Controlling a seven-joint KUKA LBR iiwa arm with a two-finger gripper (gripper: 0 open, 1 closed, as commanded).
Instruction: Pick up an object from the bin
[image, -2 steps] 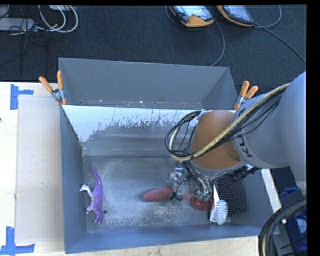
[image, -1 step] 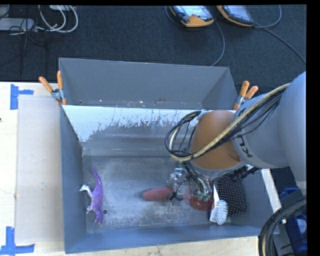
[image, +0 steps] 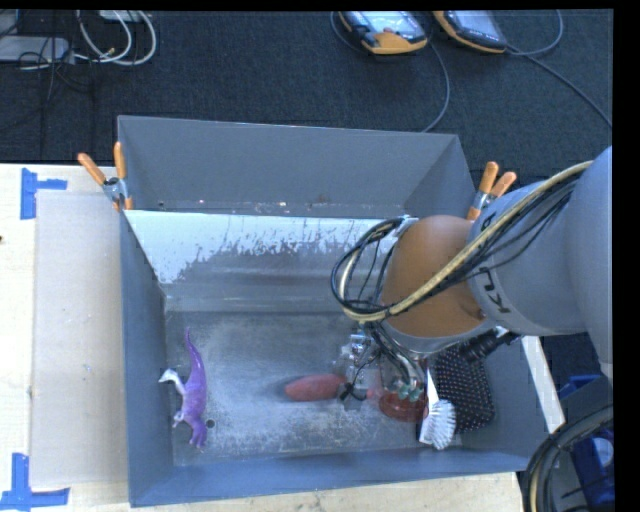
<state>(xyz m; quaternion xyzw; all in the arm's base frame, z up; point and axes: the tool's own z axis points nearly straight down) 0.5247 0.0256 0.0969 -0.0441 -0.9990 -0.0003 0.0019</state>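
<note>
Centrally in bin: reddish-brown oblong lump on floor, just beside gripper, at its 9 o'clock. Gripper released or clenched: cannot tell. Lump probably light, smooth, perhaps soft; take across narrow middle. Well apart, 9 o'clock: purple toy dinosaur.

I had a single camera, set above the grey bin and tipped somewhat to one side, so I looked down onto its floor and against its far wall (the near wall was mostly a rim). It sat close: the bin spanned most of the width, the arm at the right.
</note>
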